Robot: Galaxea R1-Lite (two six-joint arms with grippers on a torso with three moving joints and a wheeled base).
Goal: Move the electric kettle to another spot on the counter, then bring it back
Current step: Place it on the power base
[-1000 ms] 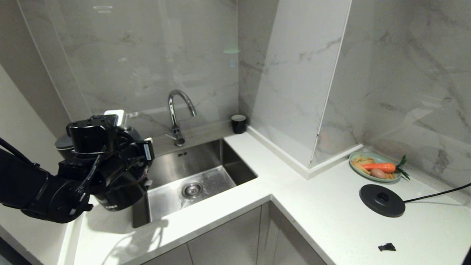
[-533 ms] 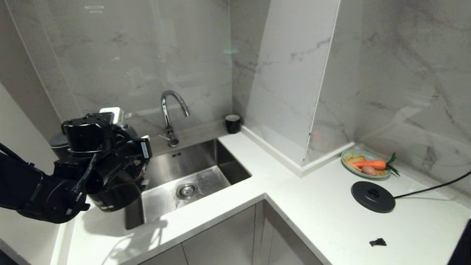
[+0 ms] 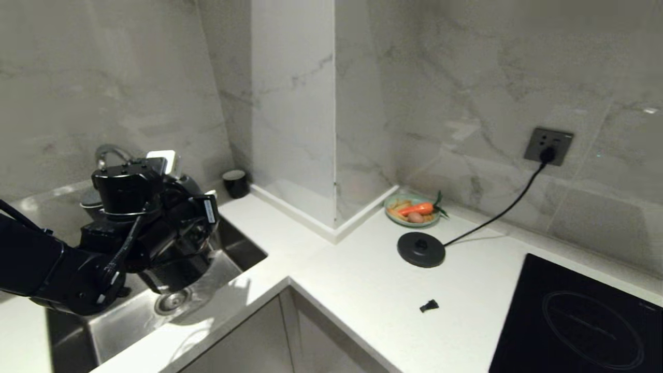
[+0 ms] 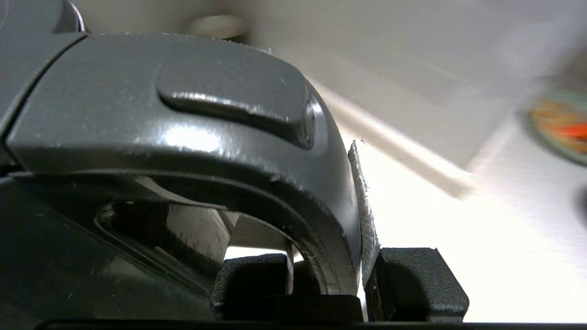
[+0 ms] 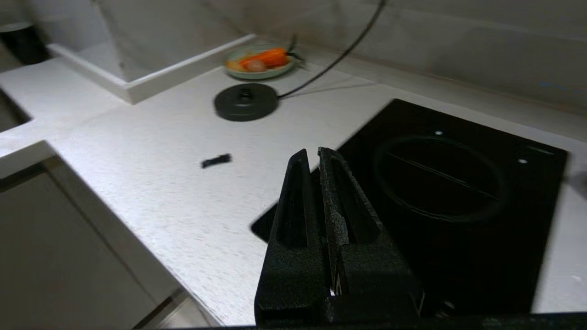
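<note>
Above sink (image 3: 171, 305): gripped electric kettle (image 3: 178, 272) (airborne)

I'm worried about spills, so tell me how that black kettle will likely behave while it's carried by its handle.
The electric kettle looks rigid and glossy, so probably slippery. The left gripper is shut on the loop handle, so the body hangs off to one side and may swing. It is tall, so it could tip if set down crooked on the counter.

Left gripper (image 3: 178, 235) holds electric kettle (image 3: 176, 269) above sink (image 3: 72, 331).
</note>
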